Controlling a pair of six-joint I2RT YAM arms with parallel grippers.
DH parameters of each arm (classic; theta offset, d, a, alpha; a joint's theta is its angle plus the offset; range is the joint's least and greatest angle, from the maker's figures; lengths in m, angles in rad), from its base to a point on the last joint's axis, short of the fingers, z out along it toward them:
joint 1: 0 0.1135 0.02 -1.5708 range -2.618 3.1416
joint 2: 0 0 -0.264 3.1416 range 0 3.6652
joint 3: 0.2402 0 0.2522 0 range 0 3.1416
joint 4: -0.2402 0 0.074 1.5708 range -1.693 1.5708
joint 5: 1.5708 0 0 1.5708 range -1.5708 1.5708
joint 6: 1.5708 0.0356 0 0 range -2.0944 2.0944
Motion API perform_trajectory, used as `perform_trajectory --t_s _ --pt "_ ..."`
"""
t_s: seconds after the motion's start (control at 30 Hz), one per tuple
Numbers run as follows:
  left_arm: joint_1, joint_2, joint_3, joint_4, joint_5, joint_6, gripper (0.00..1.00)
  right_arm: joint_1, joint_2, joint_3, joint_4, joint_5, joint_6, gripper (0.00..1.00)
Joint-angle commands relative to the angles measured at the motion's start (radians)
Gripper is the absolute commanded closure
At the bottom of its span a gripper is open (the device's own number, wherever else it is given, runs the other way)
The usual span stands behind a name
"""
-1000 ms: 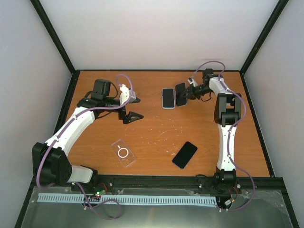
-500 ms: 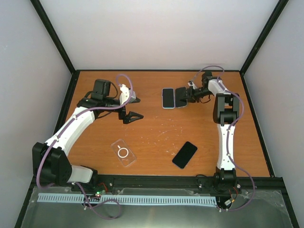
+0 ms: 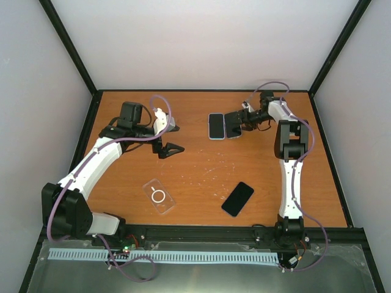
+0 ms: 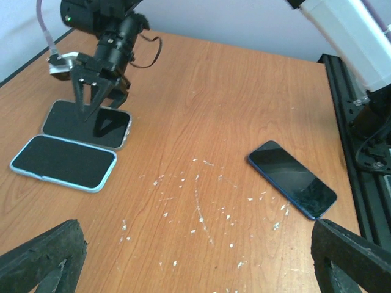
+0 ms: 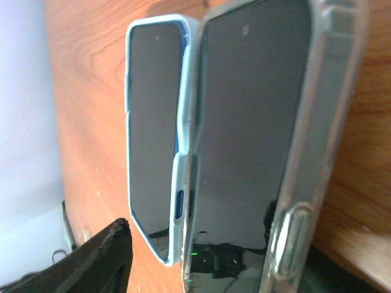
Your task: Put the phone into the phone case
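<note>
The dark phone (image 3: 237, 199) lies flat, screen up, well to the right of the empty clear case (image 3: 158, 195), level with it and apart from both arms. Beyond the clear case, toward the far wall, the left gripper (image 3: 169, 138) hovers above the wood with its jaws spread wide and nothing between them. Farther back and to the right of the clear case, the right gripper (image 4: 93, 107) points down at a clear-cased phone (image 5: 250, 134) that touches a blue-cased phone (image 5: 153, 140); I cannot tell whether its jaws grip it.
</note>
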State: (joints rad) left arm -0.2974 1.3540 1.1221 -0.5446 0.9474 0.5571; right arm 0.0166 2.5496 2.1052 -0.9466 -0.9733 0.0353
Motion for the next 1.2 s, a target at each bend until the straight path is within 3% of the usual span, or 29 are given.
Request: perform_trajectory --t_s 0.0,0.33,0.6,0.87,1.17 --pt "0.001 0.006 0.026 0.034 -0.106 -0.025 0.0 -0.005 -0.064 -0.013 -0.002 0.121 -0.032 0.38" --pt "0.01 -0.008 0.015 0.014 -0.24 -0.045 0.0 -0.006 -0.147 -0.058 0.017 0.256 -0.072 0.08" --pt "0.065 -0.042 -0.013 -0.028 -0.318 -0.005 0.0 -0.007 -0.245 -0.099 -0.009 0.265 -0.15 0.07" --pt "0.15 -0.017 -0.056 -0.182 -0.372 0.158 0.0 -0.007 -0.425 -0.243 -0.017 0.228 -0.245 0.05" --pt "0.134 -0.023 -0.151 -0.365 -0.401 0.54 0.04 -0.007 -0.632 -0.509 0.032 0.176 -0.302 0.06"
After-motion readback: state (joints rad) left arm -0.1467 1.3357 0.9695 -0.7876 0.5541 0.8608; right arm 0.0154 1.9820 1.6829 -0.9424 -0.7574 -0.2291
